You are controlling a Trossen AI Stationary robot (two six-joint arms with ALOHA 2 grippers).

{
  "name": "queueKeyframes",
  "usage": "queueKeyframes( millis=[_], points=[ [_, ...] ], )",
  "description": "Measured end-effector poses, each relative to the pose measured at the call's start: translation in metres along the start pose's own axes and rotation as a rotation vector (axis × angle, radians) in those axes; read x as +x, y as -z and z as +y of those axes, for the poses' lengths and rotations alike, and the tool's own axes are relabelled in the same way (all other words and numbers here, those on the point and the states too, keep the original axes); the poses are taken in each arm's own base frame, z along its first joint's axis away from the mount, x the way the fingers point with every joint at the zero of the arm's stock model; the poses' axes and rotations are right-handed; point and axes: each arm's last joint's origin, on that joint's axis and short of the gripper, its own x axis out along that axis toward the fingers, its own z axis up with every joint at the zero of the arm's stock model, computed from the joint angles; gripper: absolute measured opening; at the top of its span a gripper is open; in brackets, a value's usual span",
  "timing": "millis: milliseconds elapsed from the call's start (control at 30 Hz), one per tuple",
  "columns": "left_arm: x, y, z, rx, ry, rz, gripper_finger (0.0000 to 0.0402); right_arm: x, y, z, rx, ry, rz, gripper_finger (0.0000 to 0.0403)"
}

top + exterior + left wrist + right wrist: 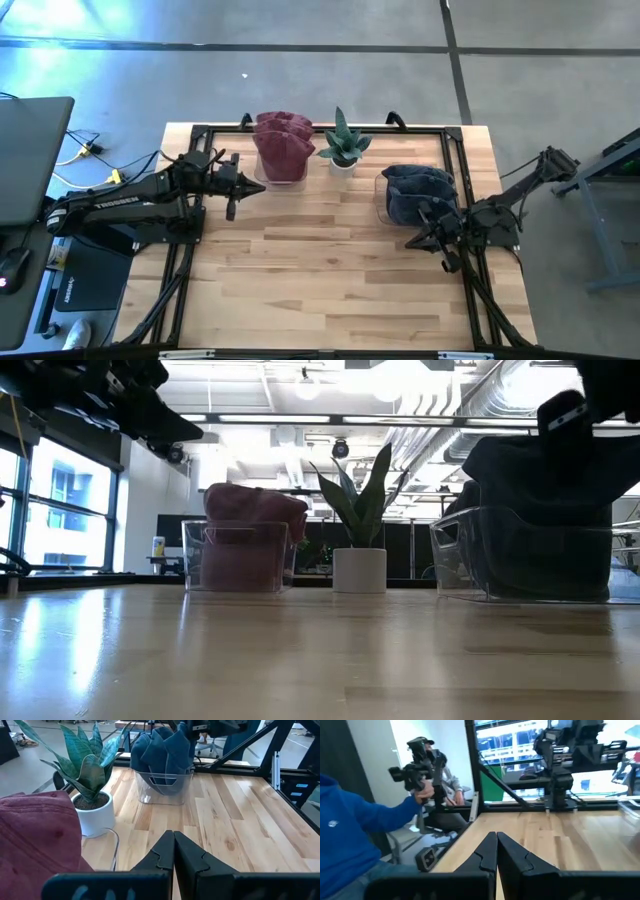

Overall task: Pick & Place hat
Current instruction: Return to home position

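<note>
High view shows red caps (283, 138) heaped in the left bin (280, 181) and blue caps (418, 188) in the right bin (383, 203), so we swing the right arm (500, 207) home, empty jaws clenched, clear of the plant (343, 145).

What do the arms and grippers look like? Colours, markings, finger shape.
Both arms are dark, near black. The left arm carries white TROSSEN lettering on one link; none shows on the right arm. The left gripper and right gripper each have two dark fingers tapering to a wedge tip. A yellow cable lies near the left arm's base.
</note>
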Motion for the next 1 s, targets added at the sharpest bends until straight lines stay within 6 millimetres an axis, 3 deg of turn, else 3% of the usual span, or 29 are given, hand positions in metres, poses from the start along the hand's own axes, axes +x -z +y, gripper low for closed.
queueKeyframes(
  millis=[167, 367, 533, 1000],
  points=[
    [0.000, 0.000, 0.000, 0.000, 0.000, 0.000, 0.0000, -0.004, 0.008, -0.010, -0.040, 0.049, -0.014, 0.0001],
    [0.000, 0.000, 0.000, 0.004, 0.000, 0.001, 0.0000, -0.013, 0.004, -0.022, -0.032, -0.016, -0.021, 0.0000],
    [0.000, 0.000, 0.000, 0.004, 0.000, 0.003, 0.0000, -0.023, 0.005, -0.031, -0.013, 0.055, -0.003, 0.0000],
    [0.000, 0.001, 0.000, 0.007, 0.002, 0.007, 0.0000, -0.031, 0.019, -0.035, -0.037, 0.086, 0.031, 0.0000]
  ],
)
